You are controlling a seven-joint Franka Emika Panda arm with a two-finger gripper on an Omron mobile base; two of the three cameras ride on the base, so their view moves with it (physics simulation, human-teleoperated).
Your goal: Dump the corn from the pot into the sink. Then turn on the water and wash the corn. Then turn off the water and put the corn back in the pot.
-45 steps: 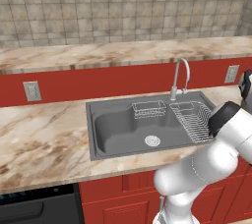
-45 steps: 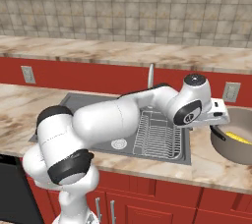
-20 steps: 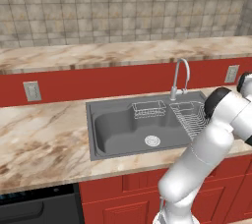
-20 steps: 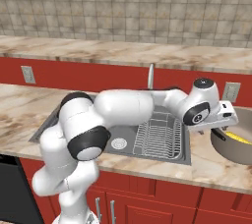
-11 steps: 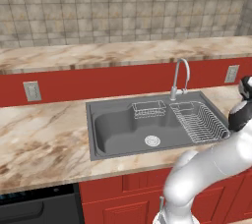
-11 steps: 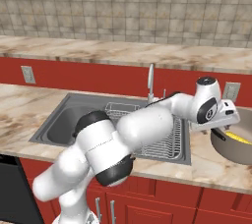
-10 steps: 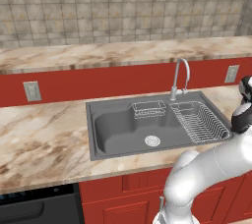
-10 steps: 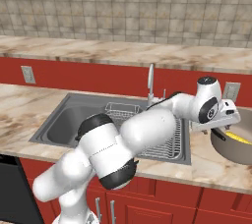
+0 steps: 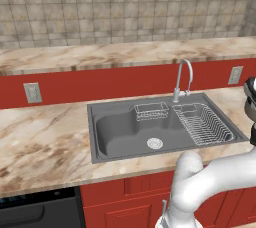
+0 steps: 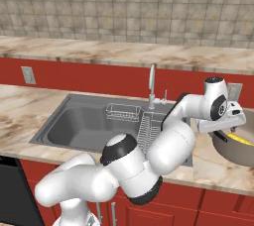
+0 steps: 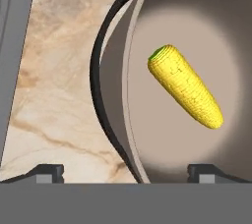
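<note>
The taupe-grey pot (image 10: 239,151) stands on the counter right of the sink (image 9: 117,132), at the right edge of the right base view. The yellow corn (image 11: 184,86) lies on the pot's beige bottom (image 11: 162,134) and shows as a yellow strip (image 10: 241,139) over the rim. My gripper (image 11: 125,171) hangs open just above the pot's near rim. One fingertip (image 11: 49,171) is over the counter outside the dark loop handle (image 11: 97,85), and the other (image 11: 202,171) is over the pot's inside. Seen from the right base, the gripper (image 10: 223,126) sits at the pot's left rim, holding nothing.
A wire dish rack (image 9: 205,124) fills the sink's right basin, and a small wire basket (image 9: 151,112) hangs at the back. The faucet (image 9: 182,79) rises behind the sink. The marble counter (image 9: 45,147) runs left of it, and wall outlets (image 9: 33,92) sit on the red backsplash.
The arm's elbow has swung low and toward the front while the hand has stayed over the pot's left rim. The jaws remain open and the corn has not moved.
</note>
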